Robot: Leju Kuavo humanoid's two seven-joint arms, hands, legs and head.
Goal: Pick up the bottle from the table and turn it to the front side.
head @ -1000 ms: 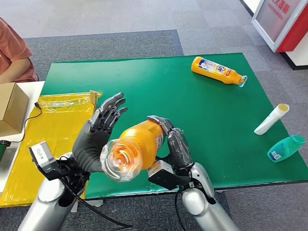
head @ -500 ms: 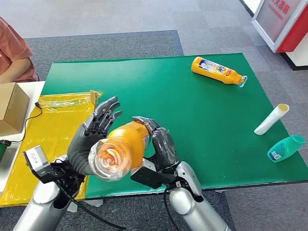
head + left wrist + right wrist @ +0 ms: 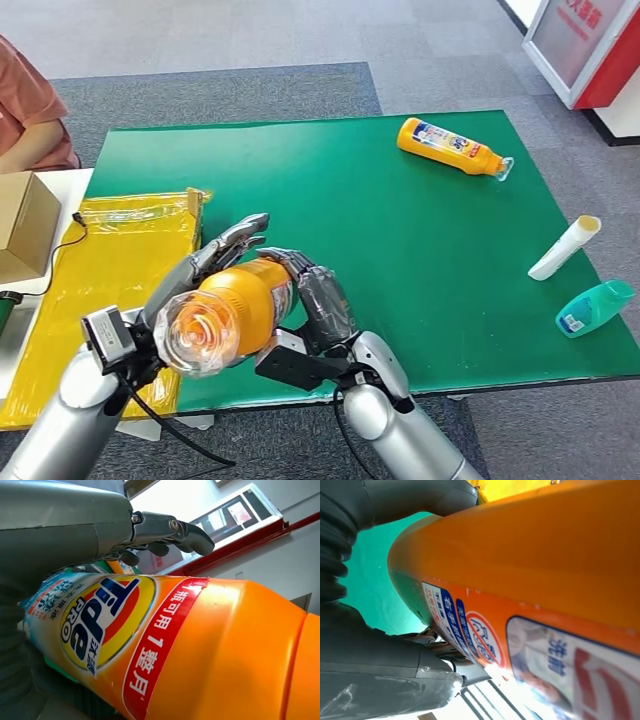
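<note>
bottle (image 3: pixel 226 310): stiff glossy plastic, likely slippery, label side best gripped | right hand (image 3: pixel 321 300): gripping body | left hand (image 3: pixel 200 270): fingers straight alongside, grip unclear

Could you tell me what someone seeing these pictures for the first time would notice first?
The eye goes to the big orange bottle held up off the green table near its front edge, its clear cap end pointing at the head camera, with the right hand gripping it and the left hand against its other side. In the left wrist view its round Tide label shows large. Three more bottles lie toward the table's right side.
</note>
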